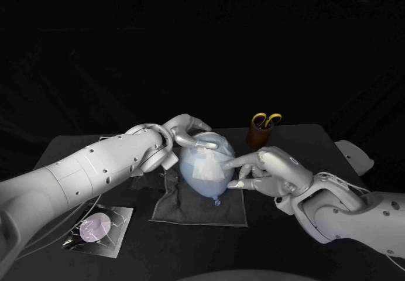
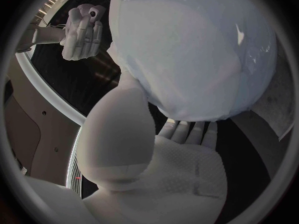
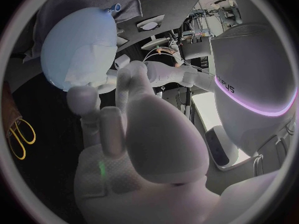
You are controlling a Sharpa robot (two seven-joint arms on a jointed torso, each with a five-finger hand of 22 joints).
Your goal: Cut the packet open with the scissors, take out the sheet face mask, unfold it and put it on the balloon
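Observation:
A pale blue balloon [image 1: 205, 170] lies on a grey cloth [image 1: 198, 208] at the table's middle, its knot toward me. A white sheet mask [image 1: 202, 167] lies partly spread over its upper side. My left hand [image 1: 181, 133] grips the balloon's far end, thumb on one side and fingers [image 2: 187, 132] behind the balloon [image 2: 199, 50]. My right hand [image 1: 257, 171] is just right of the balloon with spread fingers reaching its side and holds nothing; I cannot tell whether they touch. The right wrist view shows the balloon [image 3: 77, 40] and the mask [image 3: 84, 69] beyond my fingers [image 3: 102, 129].
The scissors' yellow handles [image 1: 267, 120] stick out of a brown holder [image 1: 257, 138] at the back right. The cut packet [image 1: 99, 228] lies flat at the front left, beside my left forearm. The table's far edge runs just behind the holder.

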